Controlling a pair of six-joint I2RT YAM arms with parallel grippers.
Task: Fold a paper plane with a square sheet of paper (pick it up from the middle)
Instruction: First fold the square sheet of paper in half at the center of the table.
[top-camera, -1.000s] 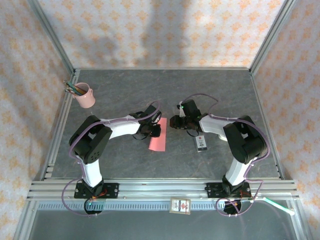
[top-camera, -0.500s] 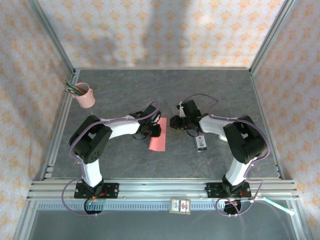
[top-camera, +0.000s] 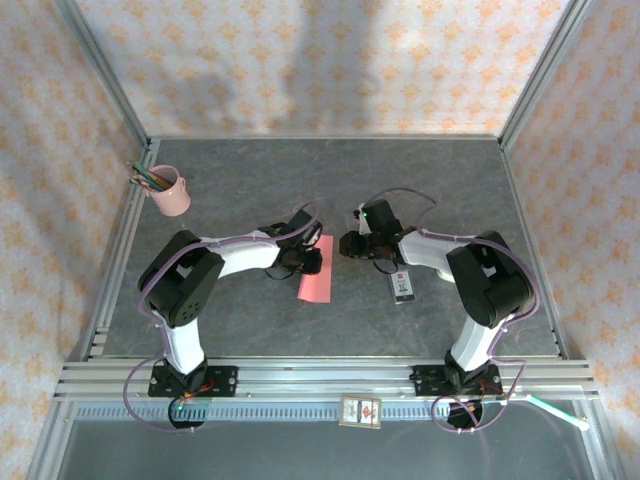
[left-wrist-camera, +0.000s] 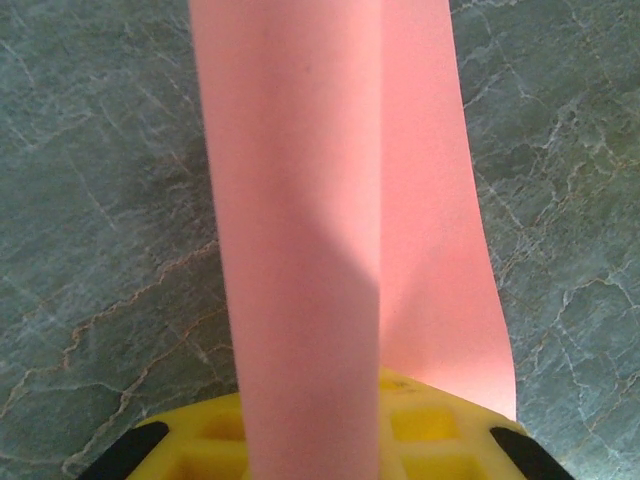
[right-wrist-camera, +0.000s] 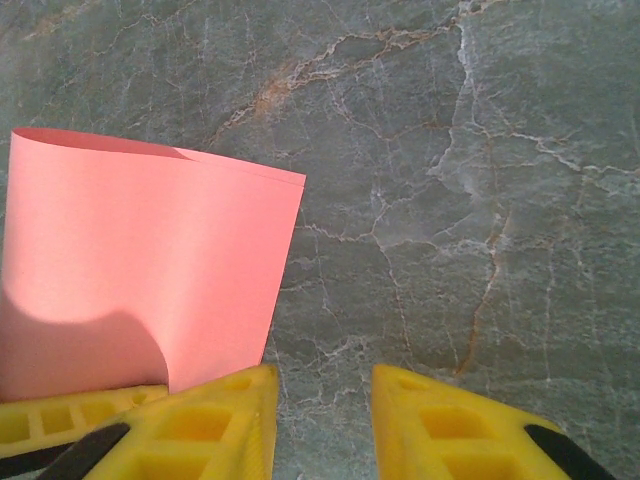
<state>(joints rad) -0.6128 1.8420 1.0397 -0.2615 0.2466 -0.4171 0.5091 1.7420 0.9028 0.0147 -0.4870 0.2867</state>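
The left arm's elbow is cocked out to the left and its forearm reaches rightward and low over the counter (top-camera: 330, 180), which puts the left tool (top-camera: 308, 258) at the left side of the paper (top-camera: 315, 283). The paper lies mid-counter between the two arms as a narrow salmon strip. From the left wrist, the paper rises out of the tool as a curled, doubled band, with the yellow fingers (left-wrist-camera: 440, 430) drawn close on its near edge in a pinch. The right arm mirrors this, its elbow out to the right and its forearm angled left and down. The right tool (top-camera: 348, 245) hangs just beside the paper without touching it. Its fingers (right-wrist-camera: 225, 425) are spread, with bare counter showing in the gap. A small box (top-camera: 403, 286) lies under the right forearm, and a cup (top-camera: 172, 192) stands far left.
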